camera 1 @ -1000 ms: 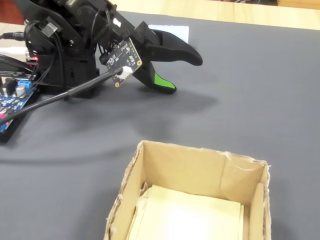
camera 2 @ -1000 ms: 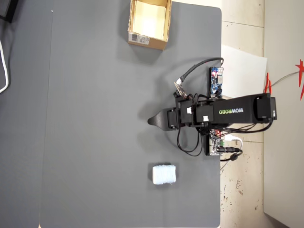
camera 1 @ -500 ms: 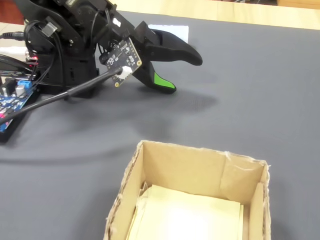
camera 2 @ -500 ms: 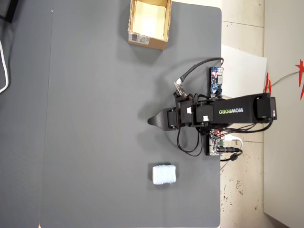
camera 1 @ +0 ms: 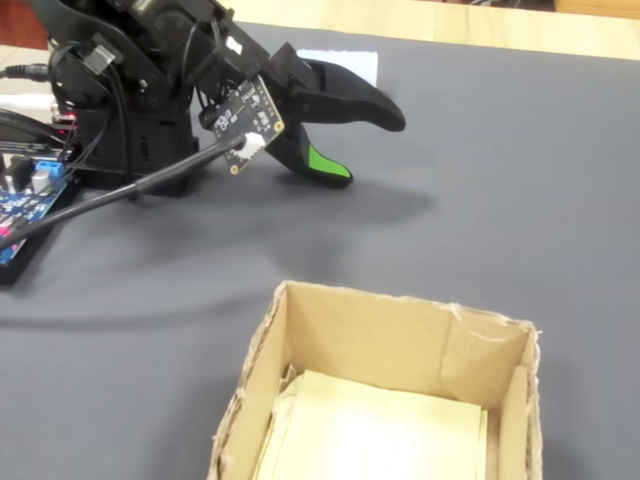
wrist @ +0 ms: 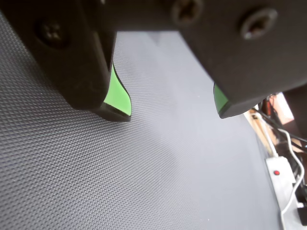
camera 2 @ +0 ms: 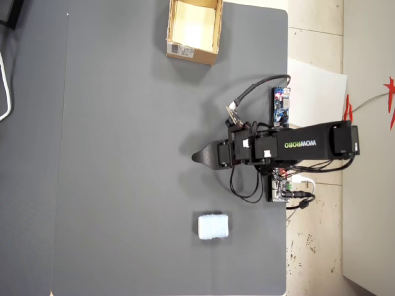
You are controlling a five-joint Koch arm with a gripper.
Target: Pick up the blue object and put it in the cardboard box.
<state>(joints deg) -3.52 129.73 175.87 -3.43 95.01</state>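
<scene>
Lying flat on the dark mat, pale whitish-blue spongy block.

A dark grey textured mat covers the surface. At its right edge in the overhead view lie a small blue circuit board and a white sheet of paper on the pale floor. Black cables curl nearby.

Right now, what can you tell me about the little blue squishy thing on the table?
The blue object is a small, pale blue, almost whitish block with rounded corners and a soft, sponge-like look. In the overhead view it lies flat on the dark grey mat, near the bottom. Nothing touches it: the tool is apart from it, and the cardboard box sits far away at the top.
</scene>
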